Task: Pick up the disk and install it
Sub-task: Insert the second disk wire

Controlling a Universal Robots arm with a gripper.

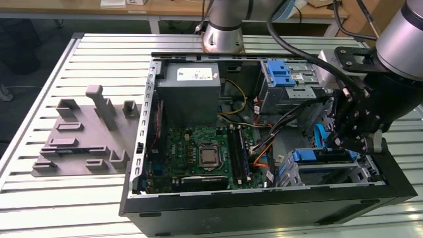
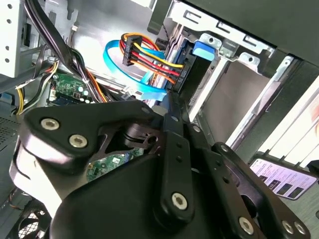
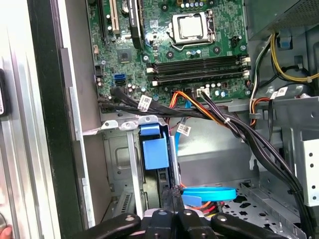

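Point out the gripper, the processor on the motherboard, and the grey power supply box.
gripper (image 1: pixel 353 144), exterior view, at the black fingers above the drive bay.
processor (image 3: pixel 191 26), first wrist view, on its silver lid.
power supply box (image 1: pixel 191 96), exterior view, on its grey side below the white sticker.

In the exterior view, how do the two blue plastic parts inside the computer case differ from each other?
The upper blue latch sits on the silver cage at the far end of the case, away from the gripper. The lower blue piece lies in the bay at the near end, directly under the gripper. The upper one stands narrow and lengthwise; the lower one runs wide across its bay. Both are bright blue plastic.
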